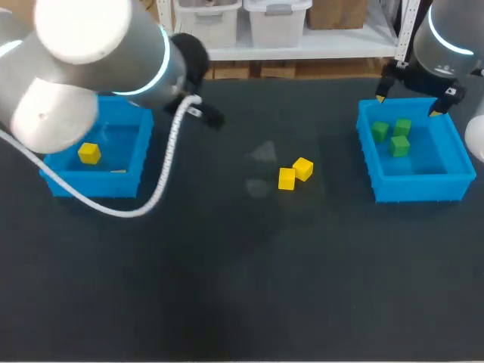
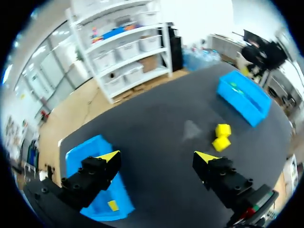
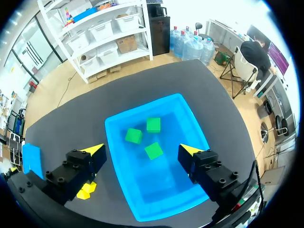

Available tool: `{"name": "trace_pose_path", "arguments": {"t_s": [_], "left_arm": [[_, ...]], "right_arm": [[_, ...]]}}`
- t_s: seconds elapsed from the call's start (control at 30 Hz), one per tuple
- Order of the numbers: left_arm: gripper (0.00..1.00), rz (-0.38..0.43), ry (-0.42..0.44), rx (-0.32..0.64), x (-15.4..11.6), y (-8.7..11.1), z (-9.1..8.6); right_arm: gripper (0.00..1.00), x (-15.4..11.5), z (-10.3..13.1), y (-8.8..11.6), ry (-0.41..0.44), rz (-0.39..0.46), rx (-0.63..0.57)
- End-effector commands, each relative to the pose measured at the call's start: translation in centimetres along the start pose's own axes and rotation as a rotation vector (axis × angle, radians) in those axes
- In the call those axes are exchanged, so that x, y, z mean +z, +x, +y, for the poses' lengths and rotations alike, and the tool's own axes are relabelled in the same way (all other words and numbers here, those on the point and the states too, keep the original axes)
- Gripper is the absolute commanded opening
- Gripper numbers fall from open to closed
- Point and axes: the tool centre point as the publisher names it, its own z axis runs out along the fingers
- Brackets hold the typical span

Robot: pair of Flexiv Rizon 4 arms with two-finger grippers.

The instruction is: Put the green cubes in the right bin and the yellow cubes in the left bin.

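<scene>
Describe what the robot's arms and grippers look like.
Both the left arm and right arm are thick grey cylinders with glowing cyan rings. A white cable loops off the left arm. The left gripper and right gripper have black blocky fingers with yellow wedge tips.

A dark table (image 1: 227, 287) carries two blue bins and two loose cubes. The right bin (image 1: 420, 189) sits at the table's right side. To its left, near the table's middle, a yellow cube (image 1: 286, 178) lies touching a second yellow cube (image 1: 303, 168). The left bin (image 1: 141, 155) stands well apart from the right bin, beyond the cubes.
</scene>
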Motion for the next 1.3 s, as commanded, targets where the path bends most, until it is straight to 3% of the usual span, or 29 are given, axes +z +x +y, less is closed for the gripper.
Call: {"name": "trace_pose_path", "arguments": {"t_s": [0.03, 0.2, 0.4, 0.63, 0.83, 1.0, 1.3], "left_arm": [[1.00, 0.054, 0.152, 0.168, 1.3, -0.6, -3.8], [1.00, 0.110, 0.243, 0.294, 1.1, -0.2, -8.5], [1.00, 0.186, 0.283, 0.378, 1.1, 0.8, -12.0], [1.00, 0.261, 0.286, 0.330, 2.6, 1.8, -14.9], [1.00, 0.315, 0.278, 0.299, 4.1, 2.8, -16.2], [1.00, 0.339, 0.244, 0.277, 5.6, 2.8, -16.1], [1.00, 0.329, 0.244, 0.040, 6.8, 1.1, -16.1]], "right_arm": [[1.00, -0.1, -0.1, 0.2, -0.001, -0.007, 0.002], [1.00, -0.1, -0.1, 0.2, -0.001, -0.007, 0.002], [1.00, -0.1, -0.1, 0.2, -0.001, -0.007, 0.002], [1.00, -0.1, -0.1, 0.2, -0.001, -0.007, 0.002], [1.00, -0.1, -0.1, 0.2, -0.001, -0.007, 0.002], [1.00, -0.1, -0.1, 0.2, -0.001, -0.007, 0.002], [1.00, -0.1, -0.1, 0.2, -0.001, -0.007, 0.002]]}}
